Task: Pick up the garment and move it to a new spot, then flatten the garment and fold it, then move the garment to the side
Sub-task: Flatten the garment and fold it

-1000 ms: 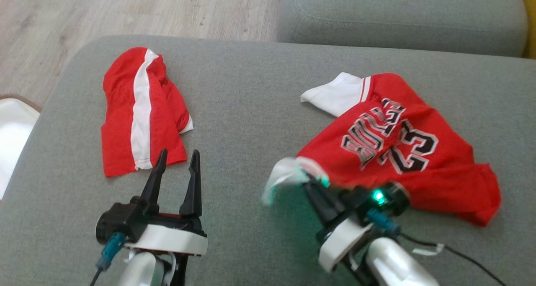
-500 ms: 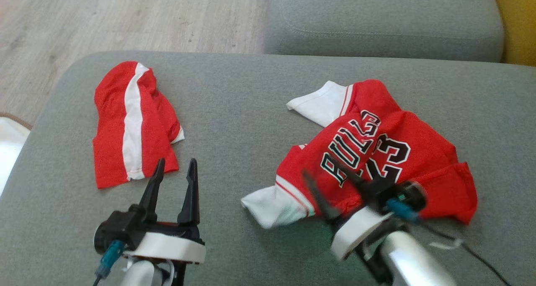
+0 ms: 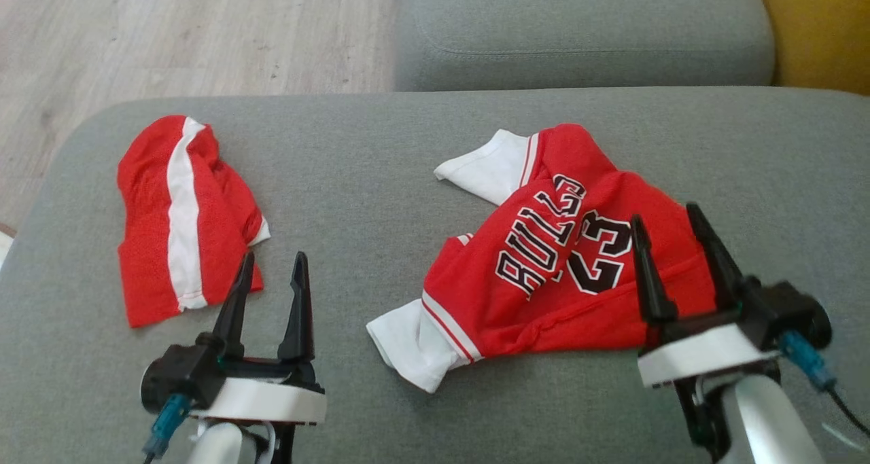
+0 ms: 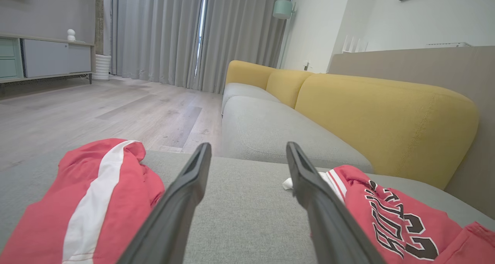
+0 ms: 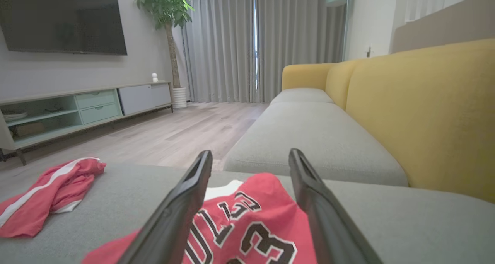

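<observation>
The right claw [image 3: 664, 212] stands open, its two dark fingers spread wide with nothing between them. It is poised over the right-hand part of a red basketball jersey with white sleeves and black-and-white lettering [image 3: 544, 267]. The jersey lies crumpled on a broad grey fabric seat cushion [image 3: 353, 179], and most of it spreads to the left of this claw. One white sleeve points away beyond the fingertips. The other lies nearer the robot, roughly midway between the two claws. In the right wrist view the jersey [image 5: 247, 217] sits beneath and just ahead of the right claw [image 5: 250, 152], with its printed numerals showing between the fingers. Whether the fingers touch the cloth cannot be told.

The left claw [image 3: 274, 255] is open too and empty. It hangs above bare cushion. Just beyond and left of its fingertips lies a bunched pair of red mesh shorts with a white side stripe [image 3: 177, 226]. In the left wrist view the shorts [image 4: 89, 194] lie to the left of the left claw [image 4: 248, 145] and the jersey [image 4: 386, 210] to its right, with grey cushion between them.

Beyond both claws are a second grey cushion [image 3: 578, 29] and pale wooden floor [image 3: 170, 36]. A yellow upholstered backrest [image 5: 425, 113] runs along to the right of the right claw.
</observation>
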You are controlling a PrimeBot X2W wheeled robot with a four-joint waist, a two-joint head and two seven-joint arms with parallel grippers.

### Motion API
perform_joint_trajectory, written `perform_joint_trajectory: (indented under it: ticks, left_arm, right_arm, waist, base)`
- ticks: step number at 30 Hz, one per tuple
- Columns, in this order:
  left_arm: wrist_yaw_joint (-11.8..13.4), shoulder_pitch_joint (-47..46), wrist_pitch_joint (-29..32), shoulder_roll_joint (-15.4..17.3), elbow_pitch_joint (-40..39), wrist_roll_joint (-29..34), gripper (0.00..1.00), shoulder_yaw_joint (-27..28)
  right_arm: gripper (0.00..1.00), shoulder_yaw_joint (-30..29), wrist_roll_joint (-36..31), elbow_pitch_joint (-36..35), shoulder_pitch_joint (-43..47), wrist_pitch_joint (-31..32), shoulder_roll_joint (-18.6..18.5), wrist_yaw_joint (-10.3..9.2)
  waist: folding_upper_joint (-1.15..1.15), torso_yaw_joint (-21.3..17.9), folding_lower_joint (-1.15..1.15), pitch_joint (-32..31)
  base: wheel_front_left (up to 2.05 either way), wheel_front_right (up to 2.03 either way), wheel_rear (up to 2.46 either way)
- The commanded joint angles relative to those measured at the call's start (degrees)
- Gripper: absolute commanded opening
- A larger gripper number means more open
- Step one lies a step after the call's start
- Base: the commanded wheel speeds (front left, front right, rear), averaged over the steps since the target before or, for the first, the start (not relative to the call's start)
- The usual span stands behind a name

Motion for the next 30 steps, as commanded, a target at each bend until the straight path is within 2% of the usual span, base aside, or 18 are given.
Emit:
perform_joint_trajectory:
  ticks: [1,9,16,19,22,23,30]
  left_arm:
    - [0.15,-1.39,-0.54,0.08,-2.26,-0.11,1.0,2.13]
    - [-0.02,-1.69,-0.54,0.08,-2.95,0.06,1.0,1.48]
    - [-0.44,-3.9,-0.54,0.08,-3.01,-0.4,1.0,0.12]
    - [-0.59,-5.49,-0.54,0.08,-2.78,-1.31,1.0,-0.74]
    - [-0.66,-6.91,-0.54,0.08,-2.42,-2.42,1.0,-1.94]
    - [-0.66,-6.91,-0.54,0.08,-2.42,-2.42,1.0,-1.94]
    - [-0.31,-9.36,-0.54,0.08,-1.93,-4.91,1.0,-4.65]
  right_arm:
    - [1.0,1.08,0.07,-2.17,-1.37,-0.61,0.27,0.39]
    - [1.0,1.28,-2.05,-2.85,-2.66,0.46,0.27,0.39]
    - [1.0,4.82,-7.97,-0.64,-14.31,7.68,0.27,0.39]
    - [1.0,6.8,-9.17,4.08,-21.58,12.41,0.27,0.39]
    - [1.0,8.72,-10.52,11.79,-28.63,17.4,0.15,0.39]
    - [1.0,8.72,-10.52,11.79,-28.63,17.4,0.15,0.39]
    - [1.0,14.41,-10.06,32.53,-41.64,27.65,-3.92,0.39]
  waist:
    - [0.0,-0.21,0.0,0.03]
    - [0.0,0.36,0.0,0.93]
    - [0.0,4.3,0.0,5.24]
    - [0.0,6.74,0.0,7.48]
    - [0.0,9.34,0.0,9.64]
    - [0.0,9.34,0.0,9.64]
    - [0.0,15.28,0.0,13.35]
  base:
    - [0.0,0.0,0.0]
    - [0.0,0.0,0.0]
    - [0.0,0.0,0.0]
    - [0.0,0.0,0.0]
    - [0.0,0.0,0.0]
    - [0.0,0.0,0.0]
    - [0.0,0.0,0.0]
